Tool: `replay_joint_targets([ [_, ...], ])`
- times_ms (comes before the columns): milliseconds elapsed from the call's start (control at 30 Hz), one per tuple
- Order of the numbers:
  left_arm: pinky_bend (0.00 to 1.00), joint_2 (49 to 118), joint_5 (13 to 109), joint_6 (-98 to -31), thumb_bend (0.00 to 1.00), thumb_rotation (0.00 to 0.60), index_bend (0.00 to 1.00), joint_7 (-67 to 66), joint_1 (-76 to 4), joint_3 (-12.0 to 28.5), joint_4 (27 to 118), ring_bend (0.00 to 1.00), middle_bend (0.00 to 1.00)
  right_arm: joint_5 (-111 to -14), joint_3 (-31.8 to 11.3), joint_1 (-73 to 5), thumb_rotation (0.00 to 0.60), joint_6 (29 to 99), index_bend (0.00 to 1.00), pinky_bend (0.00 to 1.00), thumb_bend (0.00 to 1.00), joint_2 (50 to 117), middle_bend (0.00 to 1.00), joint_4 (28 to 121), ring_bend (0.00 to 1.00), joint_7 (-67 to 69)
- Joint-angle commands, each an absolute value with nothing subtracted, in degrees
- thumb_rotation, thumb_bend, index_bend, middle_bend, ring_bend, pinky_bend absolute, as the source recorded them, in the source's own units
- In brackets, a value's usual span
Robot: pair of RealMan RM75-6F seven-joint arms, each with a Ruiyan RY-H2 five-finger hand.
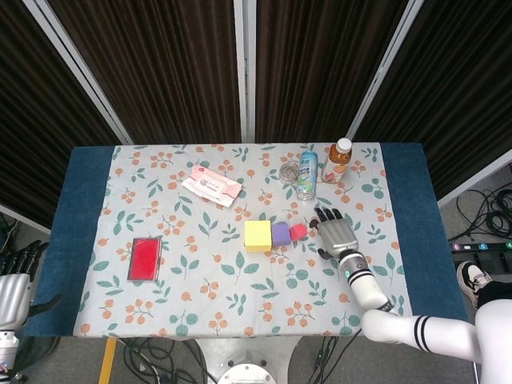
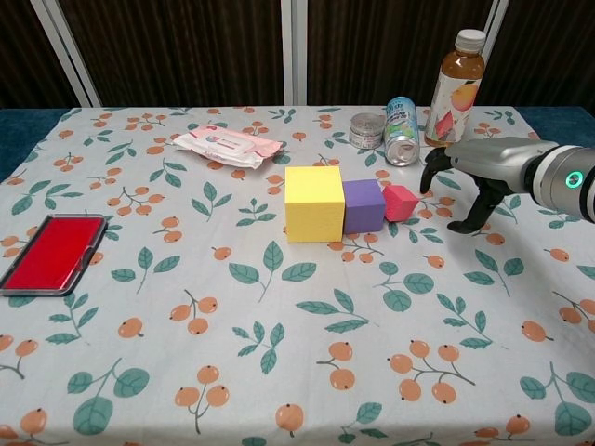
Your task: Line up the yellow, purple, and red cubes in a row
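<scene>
Showing only partly at the frame edge, left hand (image 1: 14, 282) unclear; right hand (image 2: 483, 172) fingers apart, empty.

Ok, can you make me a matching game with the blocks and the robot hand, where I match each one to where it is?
Things:
1. yellow cube
2. purple cube
3. red cube
4. right robot hand

Places:
A. middle of the row
B. beside the row, touching nothing
C. left end of the row
D. right end of the row, nearest the robot hand

Pairs: 1-C, 2-A, 3-D, 4-B
</scene>
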State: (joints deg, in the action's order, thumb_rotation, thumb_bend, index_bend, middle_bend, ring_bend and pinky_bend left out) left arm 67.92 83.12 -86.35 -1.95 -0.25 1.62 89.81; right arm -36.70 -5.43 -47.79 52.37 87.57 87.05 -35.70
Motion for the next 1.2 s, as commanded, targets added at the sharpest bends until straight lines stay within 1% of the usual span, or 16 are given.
replay_joint_targets([
  [33, 0.16, 67.95, 83.08, -86.36, 0.14, 0.600, 0.17, -2.03, -0.20, 1.58, 89.81, 0.14, 0.19, -37.20, -5.57, -47.90, 0.600, 51.91, 0.24, 0.00, 0.23, 88.34, 0.01, 86.32, 0.00, -34.90],
  [1200, 0.16, 68.15, 82.92, -85.95, 0.14, 0.600, 0.17, -1.81, -0.49, 1.66, 89.34, 0.14, 0.19, -37.54, -4.22, -47.08, 0.600, 51.72, 0.23, 0.00, 0.23, 89.15, 0.01, 86.61, 0.00, -32.20],
])
